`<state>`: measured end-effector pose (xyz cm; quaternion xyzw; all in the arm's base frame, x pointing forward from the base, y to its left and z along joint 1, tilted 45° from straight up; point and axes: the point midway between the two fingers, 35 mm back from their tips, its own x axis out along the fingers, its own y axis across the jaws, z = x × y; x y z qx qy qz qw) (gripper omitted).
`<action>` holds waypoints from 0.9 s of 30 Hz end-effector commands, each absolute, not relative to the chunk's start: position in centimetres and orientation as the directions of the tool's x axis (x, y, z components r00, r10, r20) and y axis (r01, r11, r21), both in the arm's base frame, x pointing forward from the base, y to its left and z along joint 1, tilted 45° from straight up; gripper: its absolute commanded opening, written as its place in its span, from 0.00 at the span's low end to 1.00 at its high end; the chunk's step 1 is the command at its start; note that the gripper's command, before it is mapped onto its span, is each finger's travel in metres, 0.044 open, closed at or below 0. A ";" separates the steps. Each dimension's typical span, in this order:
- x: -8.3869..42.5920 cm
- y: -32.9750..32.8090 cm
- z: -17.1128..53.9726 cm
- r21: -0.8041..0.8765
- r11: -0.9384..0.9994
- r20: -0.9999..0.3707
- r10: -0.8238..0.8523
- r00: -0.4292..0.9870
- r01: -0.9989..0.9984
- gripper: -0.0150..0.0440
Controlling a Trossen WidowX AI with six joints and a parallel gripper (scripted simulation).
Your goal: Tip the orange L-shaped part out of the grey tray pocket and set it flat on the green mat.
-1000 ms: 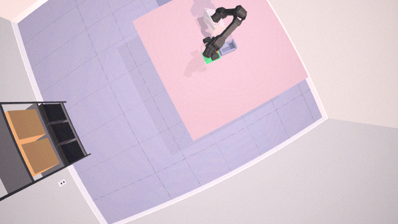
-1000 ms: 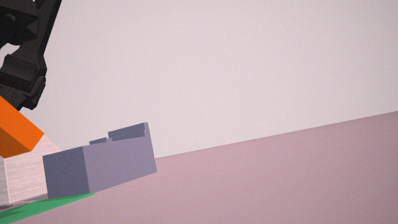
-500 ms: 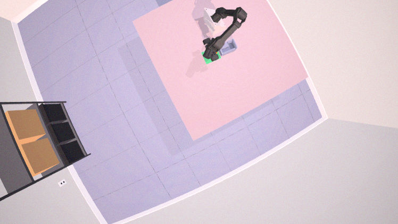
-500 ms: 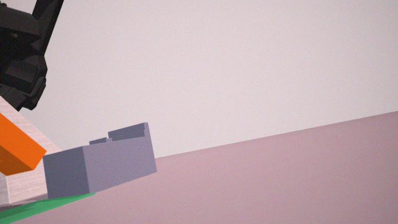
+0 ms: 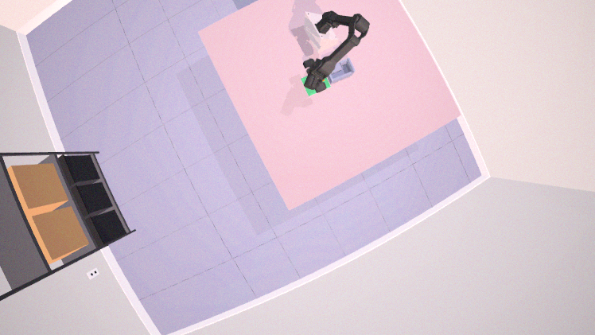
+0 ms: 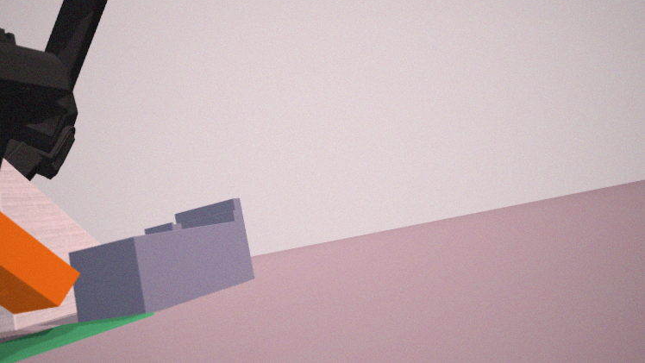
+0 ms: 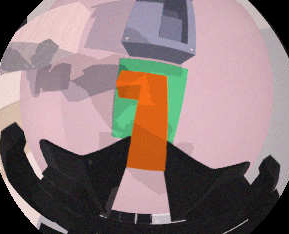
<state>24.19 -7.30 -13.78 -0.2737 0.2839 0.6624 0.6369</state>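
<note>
My pincer point(image 7: 146, 191) pinching orange part point(image 7: 147, 121) (near end only), L-end far, hanging tilted over green mat point(image 7: 178, 104); grey tray point(image 7: 160, 24) just beyond mat.

Bare storeroom-like space: tiled floor point(image 5: 175, 146), metal shelving point(image 5: 65, 208) with cardboard boxes point(image 5: 36, 184).

Orange part point(image 7: 147, 121), green mat point(image 7: 176, 104), grey tray point(image 7: 148, 35), pink table point(image 5: 351, 138).

Lavender tiled floor point(image 5: 175, 208) with white edging, pale grey walls point(image 5: 526, 72), pink table point(image 5: 372, 129), dark shelving unit point(image 5: 65, 212) holding tan boxes point(image 5: 45, 212), wall socket point(image 5: 92, 274)
</note>
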 end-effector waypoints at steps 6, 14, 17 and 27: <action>23.9 -6.1 -14.8 0.035 -0.024 -0.718 0.694 -0.042 -0.999 0.25; 23.9 -5.8 -15.1 0.035 -0.024 -0.718 0.694 -0.042 -0.999 0.25; 23.9 -5.8 -15.1 0.035 -0.024 -0.718 0.694 -0.042 -0.999 0.25; 23.9 -5.8 -15.1 0.035 -0.024 -0.718 0.694 -0.042 -0.999 0.25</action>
